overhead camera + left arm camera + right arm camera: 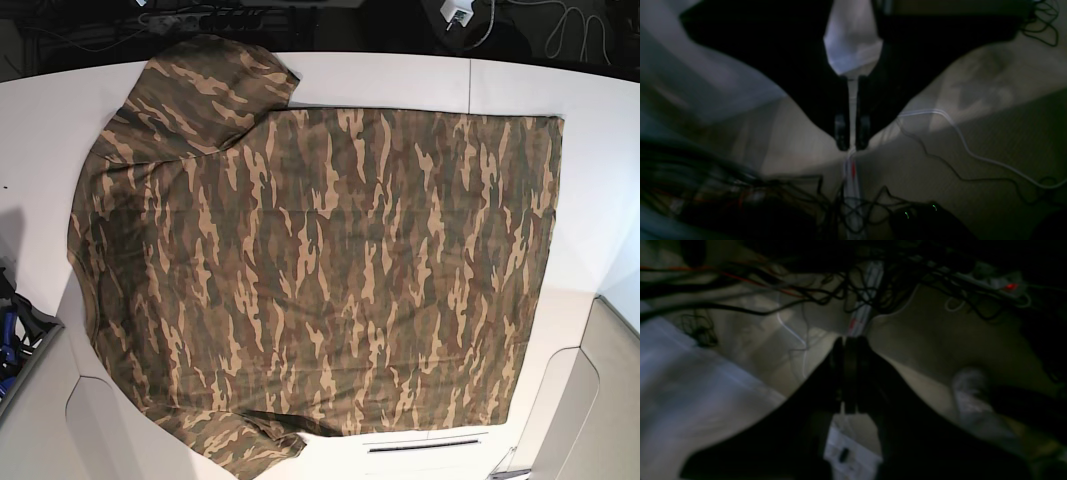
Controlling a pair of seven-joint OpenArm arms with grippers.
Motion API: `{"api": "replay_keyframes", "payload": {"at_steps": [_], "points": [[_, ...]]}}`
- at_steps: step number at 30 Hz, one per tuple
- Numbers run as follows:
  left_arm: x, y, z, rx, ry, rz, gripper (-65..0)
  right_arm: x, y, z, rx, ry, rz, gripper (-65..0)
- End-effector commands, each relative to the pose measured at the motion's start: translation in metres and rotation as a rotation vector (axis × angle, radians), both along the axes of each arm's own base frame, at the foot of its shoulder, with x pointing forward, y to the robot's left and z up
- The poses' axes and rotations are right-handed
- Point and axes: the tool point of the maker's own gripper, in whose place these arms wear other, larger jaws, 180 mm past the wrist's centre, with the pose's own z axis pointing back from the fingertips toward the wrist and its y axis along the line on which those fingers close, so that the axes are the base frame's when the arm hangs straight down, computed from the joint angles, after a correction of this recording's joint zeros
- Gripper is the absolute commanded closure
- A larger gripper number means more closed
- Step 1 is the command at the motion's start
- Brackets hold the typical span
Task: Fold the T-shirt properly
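Observation:
The camouflage T-shirt (pixel 320 270) lies spread flat over the white table (pixel 40 130) in the base view. One sleeve points to the top left and the other to the bottom left. Only the tips of both arms show at the top edge of that view. In the left wrist view my left gripper (pixel 852 141) hangs above the floor, its dark fingers drawn together to a thin slit with nothing between them. My right gripper (pixel 850 343) has its fingers pressed together, empty, also over the floor. No cloth shows in either wrist view.
Tangled black and white cables (pixel 940 160) run across the beige floor. A power strip (pixel 1000 285) with a red light lies among the wires. A black device with green lights (pixel 920 213) sits low in the left wrist view. A white sheet-like surface (pixel 690 390) fills the lower left of the right wrist view.

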Motion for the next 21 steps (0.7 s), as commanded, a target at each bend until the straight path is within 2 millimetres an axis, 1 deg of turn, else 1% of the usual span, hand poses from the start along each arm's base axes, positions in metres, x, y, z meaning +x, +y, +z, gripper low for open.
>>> {"api": "replay_keyframes", "payload": {"at_steps": [1, 4, 7, 10, 12, 15, 18, 19, 21], "points": [[-0.004, 0.005, 0.011, -0.018, -0.002, 0.007, -7.7, 0.001, 0.002, 0.012, 0.023, -0.004, -0.011, 0.0], [0.013, 0.014, 0.037, -0.055, -0.064, 0.058, -10.0, 0.019, 0.012, 0.037, 0.066, -0.016, -0.042, 0.0], [0.032, 0.034, 0.063, -0.034, -0.137, 0.117, -10.0, 0.046, 0.019, 0.063, 0.108, -0.05, -0.059, 0.0], [0.05, 0.053, 0.089, -0.001, -0.21, 0.149, -10.6, 0.073, 0.022, 0.087, 0.141, -0.102, -0.075, 0.0], [0.062, 0.065, 0.106, 0.026, -0.262, 0.16, -11.8, 0.095, 0.02, 0.102, 0.16, -0.168, -0.1, 0.0], [0.082, 0.078, 0.129, 0.052, -0.337, 0.175, -17.5, 0.126, 0.014, 0.123, 0.176, -0.267, -0.141, 0.0], [0.1, 0.085, 0.15, 0.059, -0.415, 0.191, -24.1, 0.149, 0.0, 0.131, 0.154, -0.321, -0.177, 0.0], [0.103, 0.087, 0.155, 0.062, -0.434, 0.194, -25.7, 0.156, -0.005, 0.133, 0.144, -0.328, -0.19, -2.0], [0.11, 0.091, 0.162, 0.069, -0.461, 0.196, -28.1, 0.168, -0.012, 0.135, 0.133, -0.336, -0.224, -11.4]]}}
